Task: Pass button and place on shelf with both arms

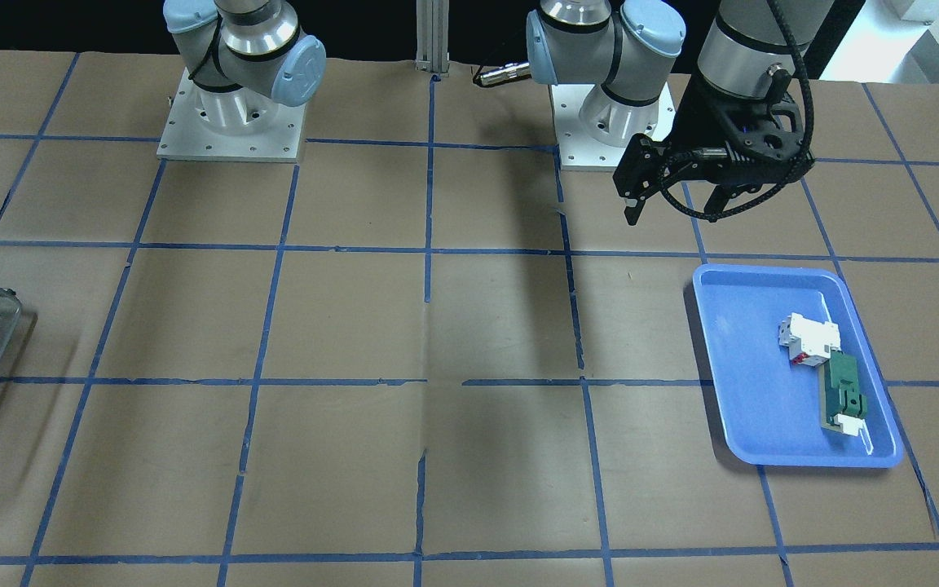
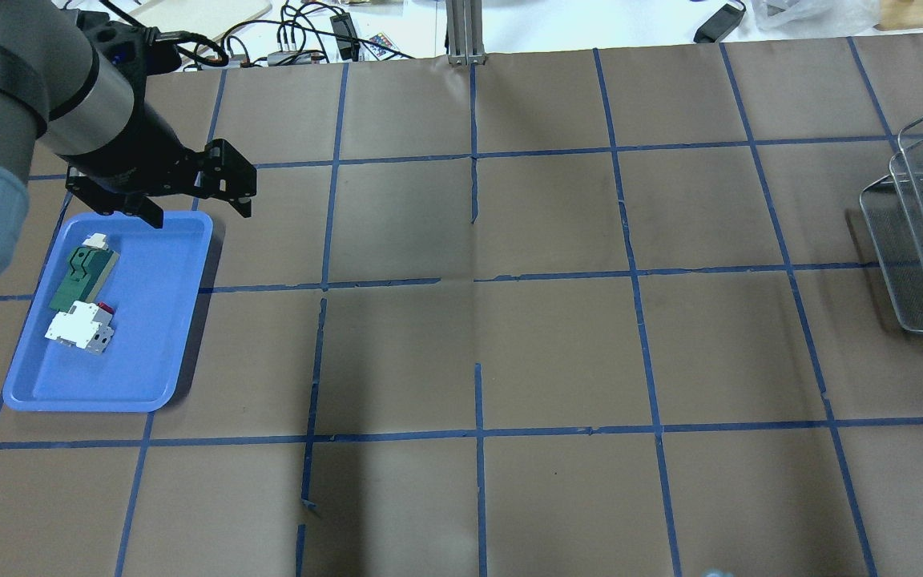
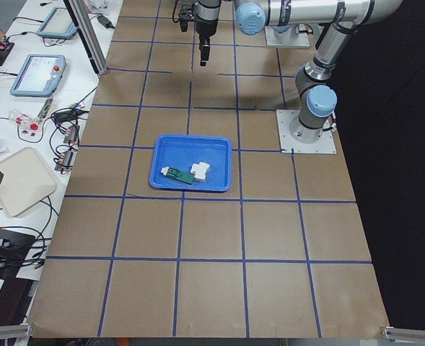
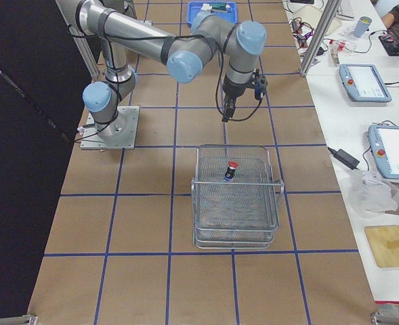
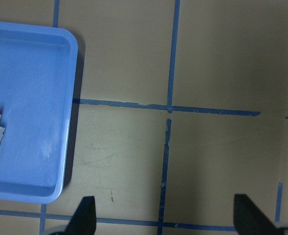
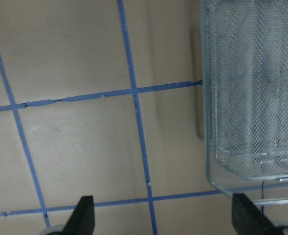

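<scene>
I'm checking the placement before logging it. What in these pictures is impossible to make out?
- Button: tiny in exterior right; which tier it stands on is unclear.
- Shelf: cut by overhead's right edge and front-facing's left edge.
- Right gripper: only fingertips in its wrist view.

Legible text: none is coming through in any view.
button (image 4: 232,167): cap is showing plain red, too small for any mark.
breaker block (image 1: 808,334): any print is blurring out.
green-and-white part (image 1: 844,395): no lettering is resolving.
pendant screen (image 4: 393,150): is showing only a pale blur.
</scene>
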Robot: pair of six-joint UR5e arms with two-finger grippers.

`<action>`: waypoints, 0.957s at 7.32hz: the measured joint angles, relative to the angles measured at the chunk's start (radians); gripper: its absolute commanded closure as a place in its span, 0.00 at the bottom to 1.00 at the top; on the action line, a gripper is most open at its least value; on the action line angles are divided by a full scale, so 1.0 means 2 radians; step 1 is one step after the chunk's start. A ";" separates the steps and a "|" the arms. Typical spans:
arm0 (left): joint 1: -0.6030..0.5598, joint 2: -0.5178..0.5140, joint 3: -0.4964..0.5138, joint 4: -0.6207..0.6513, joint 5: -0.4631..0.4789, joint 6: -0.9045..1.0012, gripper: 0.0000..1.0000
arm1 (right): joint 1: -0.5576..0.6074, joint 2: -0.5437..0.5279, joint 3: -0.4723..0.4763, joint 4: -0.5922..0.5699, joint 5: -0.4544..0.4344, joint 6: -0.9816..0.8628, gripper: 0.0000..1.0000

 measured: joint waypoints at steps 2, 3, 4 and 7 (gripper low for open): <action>-0.009 -0.006 0.005 0.000 -0.001 -0.001 0.00 | 0.082 -0.028 0.002 0.021 0.001 0.044 0.00; -0.010 -0.006 0.006 0.000 -0.001 -0.001 0.00 | 0.124 -0.035 0.003 0.025 0.001 0.068 0.00; -0.011 -0.006 0.006 0.001 -0.001 -0.001 0.00 | 0.165 -0.039 0.008 0.025 0.002 0.098 0.00; -0.011 -0.004 0.006 0.001 -0.001 0.001 0.00 | 0.230 -0.076 0.064 0.015 0.001 0.169 0.00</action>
